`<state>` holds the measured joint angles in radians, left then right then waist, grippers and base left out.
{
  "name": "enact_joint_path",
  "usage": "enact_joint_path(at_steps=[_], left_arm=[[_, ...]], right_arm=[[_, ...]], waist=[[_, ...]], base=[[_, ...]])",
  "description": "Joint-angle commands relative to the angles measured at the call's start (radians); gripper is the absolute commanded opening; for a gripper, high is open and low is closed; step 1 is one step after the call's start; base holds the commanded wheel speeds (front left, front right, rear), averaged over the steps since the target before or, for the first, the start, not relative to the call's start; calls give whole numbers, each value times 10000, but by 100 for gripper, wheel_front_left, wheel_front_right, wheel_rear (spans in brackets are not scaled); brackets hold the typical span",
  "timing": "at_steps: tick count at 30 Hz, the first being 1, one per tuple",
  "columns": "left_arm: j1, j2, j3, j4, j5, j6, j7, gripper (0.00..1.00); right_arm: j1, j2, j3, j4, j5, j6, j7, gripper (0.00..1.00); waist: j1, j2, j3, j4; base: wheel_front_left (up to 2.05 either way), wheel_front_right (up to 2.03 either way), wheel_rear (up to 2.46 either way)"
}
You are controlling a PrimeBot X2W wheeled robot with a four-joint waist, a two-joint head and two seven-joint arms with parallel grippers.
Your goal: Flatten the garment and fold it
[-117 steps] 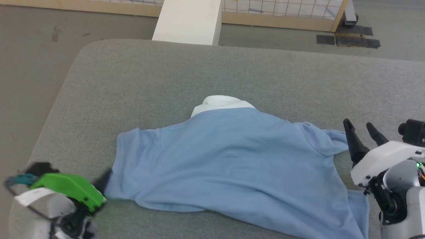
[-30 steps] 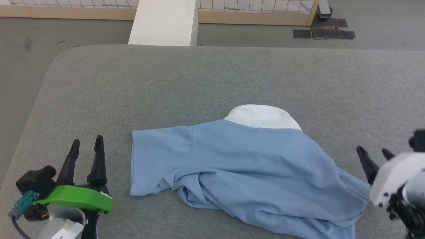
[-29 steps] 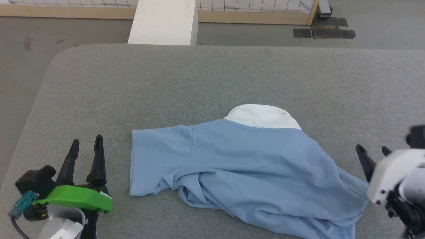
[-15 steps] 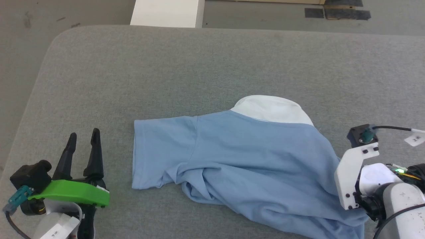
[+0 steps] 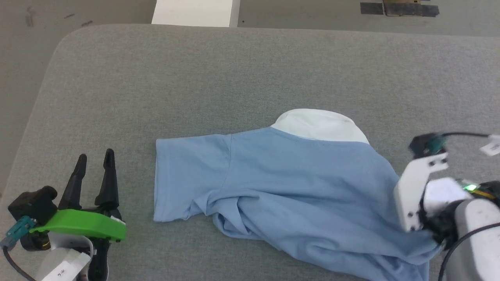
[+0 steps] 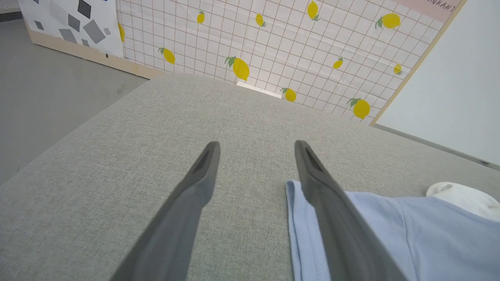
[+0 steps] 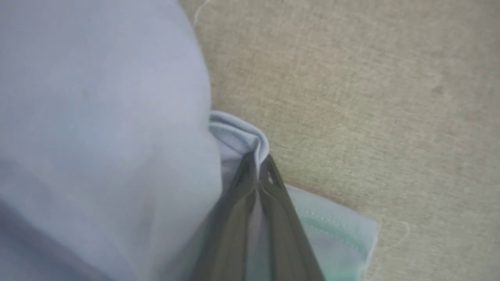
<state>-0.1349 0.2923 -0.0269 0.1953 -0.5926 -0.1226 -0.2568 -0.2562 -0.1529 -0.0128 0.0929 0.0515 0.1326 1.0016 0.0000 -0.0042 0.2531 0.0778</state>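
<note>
The garment (image 5: 297,187), a light blue short-sleeved shirt with a white piece (image 5: 318,125) at its neck end, lies rumpled on the grey padded table (image 5: 195,70). Its left sleeve is spread flat; the lower middle is bunched into folds. My left gripper (image 5: 93,160) is held open above the table left of that sleeve, and in the left wrist view the sleeve hem (image 6: 297,218) lies beside its right finger (image 6: 324,195). My right gripper (image 7: 258,160) is shut on a fold of the garment (image 7: 117,117) at its right edge; in the head view its fingers are hidden under the white wrist (image 5: 418,195).
A white block (image 5: 195,11) stands on the floor beyond the table's far edge. The table's rounded left corner drops to grey floor (image 5: 19,58). In the left wrist view a lemon-print panel (image 6: 273,47) rises behind the table. Bare table stretches beyond the garment.
My right gripper has tipped down onto the garment's right edge and shut on a fold of it. The head camera has tilted downward. The left gripper has risen, turned and opened wider.
</note>
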Motion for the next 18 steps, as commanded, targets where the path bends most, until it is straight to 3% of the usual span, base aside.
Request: enact_joint_path(at_steps=[1, 11, 16, 17, 18], left_arm=[[-154, 75, -3, -13, -57, -43, -35, 100], [-246, 84, -121, -40, -23, -50, -40, 100], [-253, 56, -144, 31, -61, -54, -43, 100], [-233, 54, -141, 49, -72, -55, -43, 100], [-216, 56, -133, 62, -78, -55, -43, 100]], right_arm=[[-312, 1, -350, 144, -144, -19, -157, 0], [-1838, 570, -3672, 287, -1433, -19, -711, 0], [-1675, 895, -4961, 828, -2052, -19, -275, 0], [-1633, 940, -5118, 876, -2047, -19, -250, 43], [-1596, 964, -5181, 871, -2092, -19, -300, 100]], waist=[[0, 42, -6, -39], [0, 42, 21, 24], [0, 42, -35, 95], [0, 42, -58, 91], [0, 42, -79, 82]], base=[[0, 0, 0], [0, 0, 0], [0, 0, 0], [0, 0, 0], [0, 0, 0]])
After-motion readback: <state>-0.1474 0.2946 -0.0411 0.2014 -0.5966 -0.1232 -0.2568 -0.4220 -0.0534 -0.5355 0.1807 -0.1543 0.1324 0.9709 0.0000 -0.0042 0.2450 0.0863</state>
